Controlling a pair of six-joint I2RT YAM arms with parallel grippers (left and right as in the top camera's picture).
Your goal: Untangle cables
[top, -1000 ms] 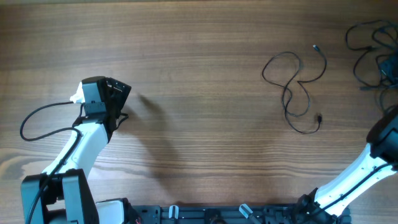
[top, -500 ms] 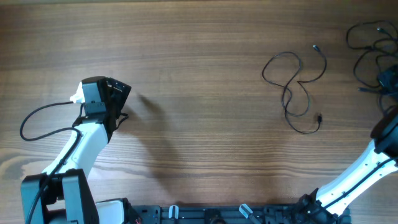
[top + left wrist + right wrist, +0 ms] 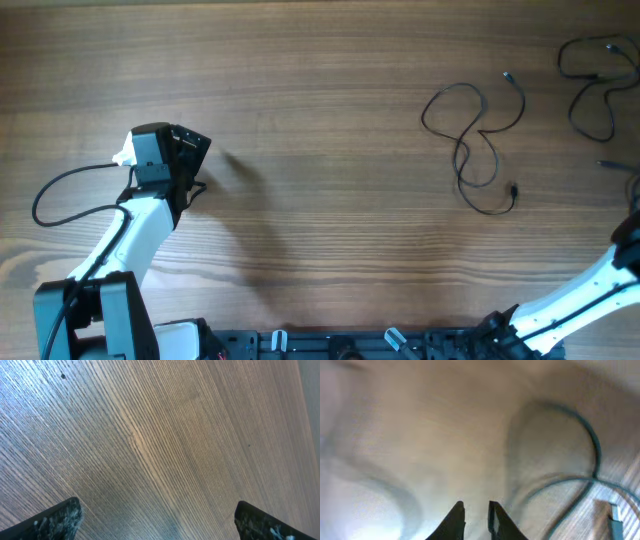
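Overhead and wrist views of a wooden tabletop (image 3: 320,110) with two arms. The left arm (image 3: 135,235) rises from its base at the lower left corner. Its white link slants up and to the right to a black wrist, and the left claw (image 3: 193,150) points toward the middle of the tabletop. A thick black supply lead (image 3: 55,190) loops out to the left of that wrist. In the left wrist view the left claw (image 3: 157,512) has its two fingers spread wide, one at each lower corner, over bare wood grain with nothing between them. The right arm (image 3: 585,290) runs from the bottom edge up and to the right and leaves the overhead picture at its right edge, so its claw is out of that view. In the blurred right wrist view the right claw (image 3: 476,510) has its fingertips a narrow gap apart, with nothing between them. One loose cable (image 3: 465,147) lies in open loops right of centre, well apart from both arms. Further cables (image 3: 573,112) lie looped at the upper right edge. The right wrist view shows a dark green strand (image 3: 592,440) curving to the right of the claw, with a plug end (image 3: 615,520) at the lower right.
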